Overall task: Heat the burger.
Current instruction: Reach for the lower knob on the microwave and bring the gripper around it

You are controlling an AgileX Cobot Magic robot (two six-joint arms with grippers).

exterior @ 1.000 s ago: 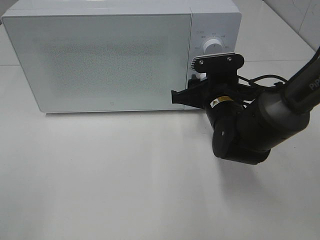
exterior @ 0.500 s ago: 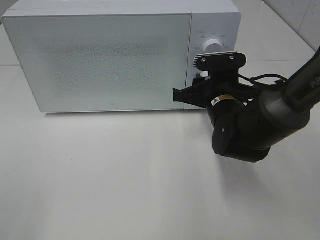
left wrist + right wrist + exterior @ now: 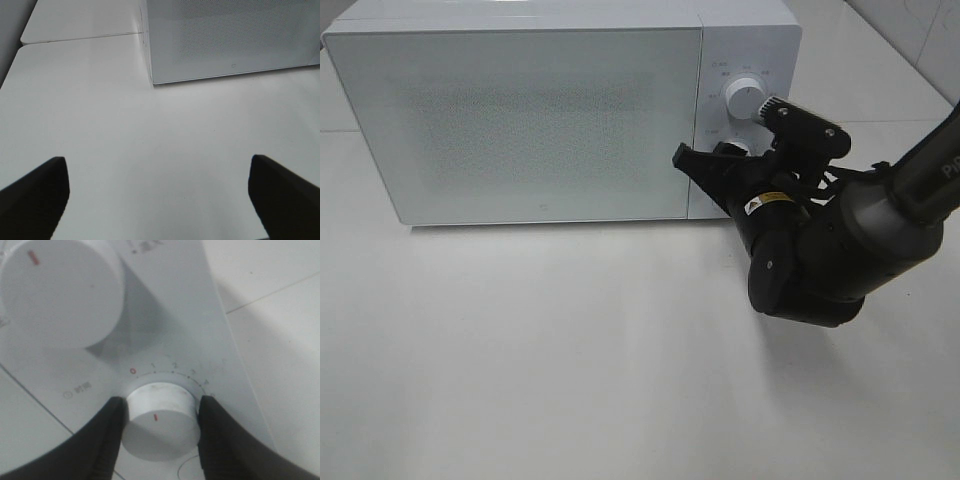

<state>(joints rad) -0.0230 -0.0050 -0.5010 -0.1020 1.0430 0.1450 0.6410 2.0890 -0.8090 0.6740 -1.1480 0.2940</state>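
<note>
White tabletop [image 3: 570, 350] with a closed microwave [image 3: 520, 120], the burger unseen and presumably inside; the right gripper [image 3: 159, 426] pinches the lower timer dial [image 3: 159, 412], the left gripper [image 3: 160, 195] hangs wide and empty, so only starting the heat seems left.

Upper left in the high view, the microwave's [image 3: 752, 35] frosted door [image 3: 530, 120] hides its inside. Right of centre the right gripper [image 3: 718, 165] covers the lower dial [image 3: 160, 422]; the panel lettering [image 3: 740, 69] is too small to read.
</note>
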